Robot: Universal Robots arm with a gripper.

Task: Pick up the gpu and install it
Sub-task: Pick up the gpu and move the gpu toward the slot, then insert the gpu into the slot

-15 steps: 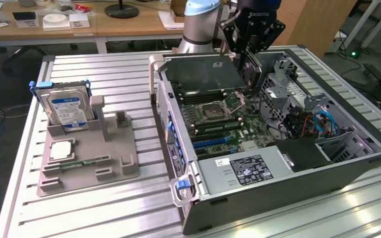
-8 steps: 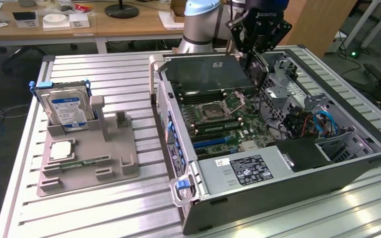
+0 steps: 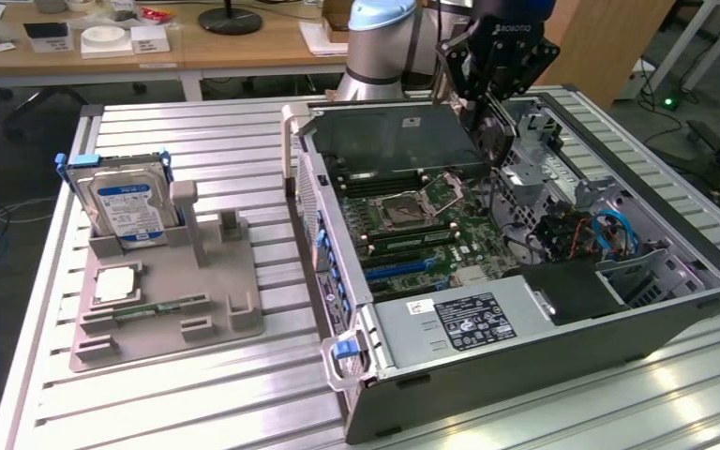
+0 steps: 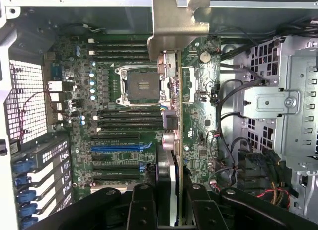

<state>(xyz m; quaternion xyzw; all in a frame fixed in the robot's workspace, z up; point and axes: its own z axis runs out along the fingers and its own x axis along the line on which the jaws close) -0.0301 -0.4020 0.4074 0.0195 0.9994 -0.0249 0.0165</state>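
We are holding the gpu [image 4: 170,115] edge-on over the open case [image 3: 535,347], its silver bracket [image 4: 176,26] at the end away from the hand [image 4: 171,210]. It is hanging above the motherboard [image 4: 124,135], not touching it, with the drive cage [image 4: 278,106] standing near on one side. The arm [image 3: 379,37] is reaching down from above, hand clamped on the gpu. "ROBOTIQ" is showing on the hand.

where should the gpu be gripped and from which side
By its two flat faces, at the end away from the metal bracket, coming in from above. The gpu is a thin card, so its faces give the fingers broad parallel surfaces and the bracket is left free. The gripper holds it this way above the open case.
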